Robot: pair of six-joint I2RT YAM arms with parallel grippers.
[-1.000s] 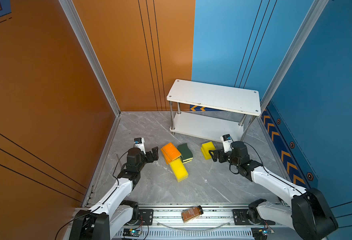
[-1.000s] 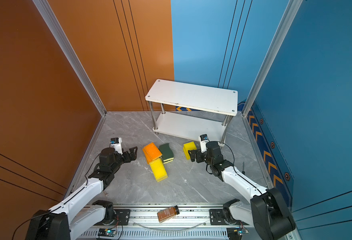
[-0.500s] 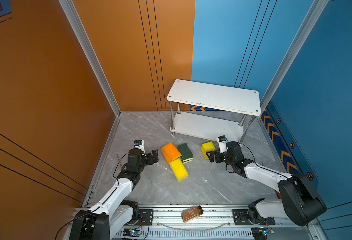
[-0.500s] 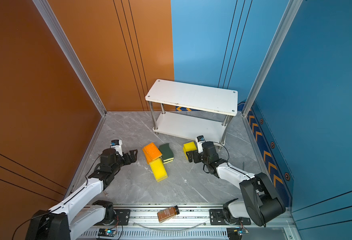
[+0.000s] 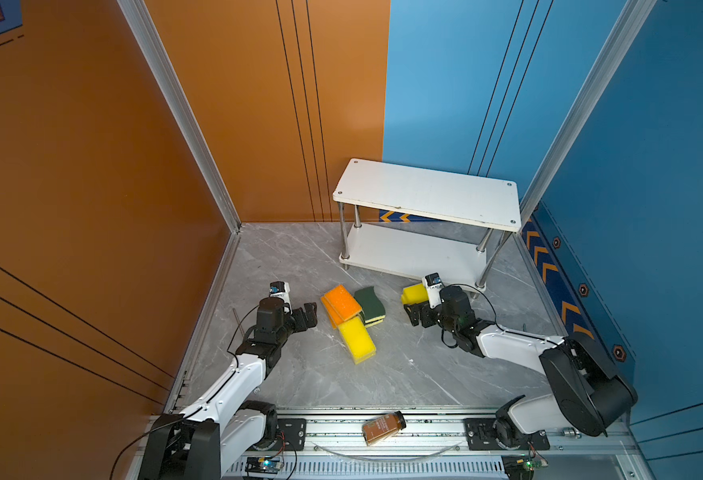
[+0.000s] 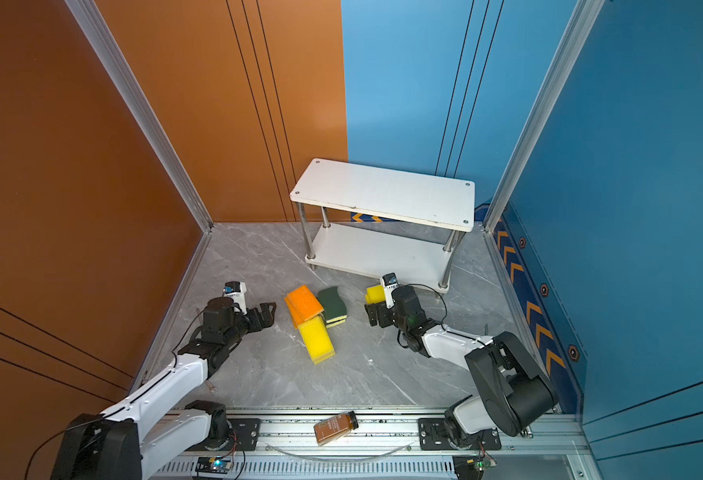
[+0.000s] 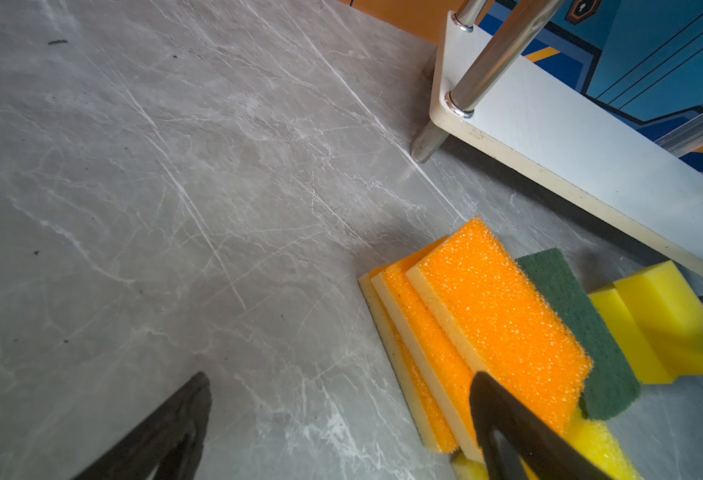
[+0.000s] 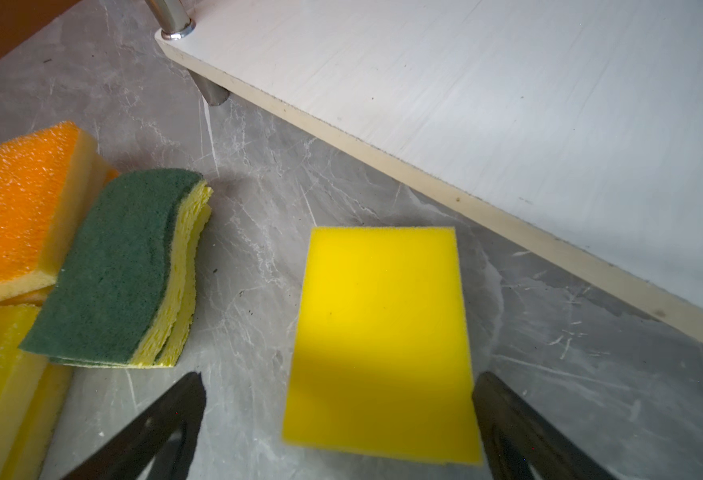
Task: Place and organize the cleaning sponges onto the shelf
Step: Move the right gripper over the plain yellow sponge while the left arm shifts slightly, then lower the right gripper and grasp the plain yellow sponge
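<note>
The cleaning sponges lie on the grey floor in front of the white two-tier shelf (image 5: 428,199) (image 6: 383,193). Orange-topped sponges (image 5: 341,305) (image 7: 495,316) lean on a yellow stack (image 5: 356,338), with green-topped sponges (image 5: 369,305) (image 8: 121,266) beside them. Further right lies a yellow sponge (image 5: 414,294) (image 8: 383,332). My right gripper (image 5: 414,313) (image 8: 339,376) is open, and that sponge's near end shows between its fingers. My left gripper (image 5: 310,313) (image 7: 340,376) is open just left of the orange sponges, over bare floor.
A brown bottle (image 5: 383,427) lies on the front rail between the arm bases. The shelf's lower board (image 8: 507,104) and a metal post (image 7: 487,62) stand close behind the sponges. Orange and blue walls enclose the floor.
My right gripper has slid left and low toward the lone yellow sponge, its arm folding back. My left gripper has dipped slightly beside the orange sponges.
</note>
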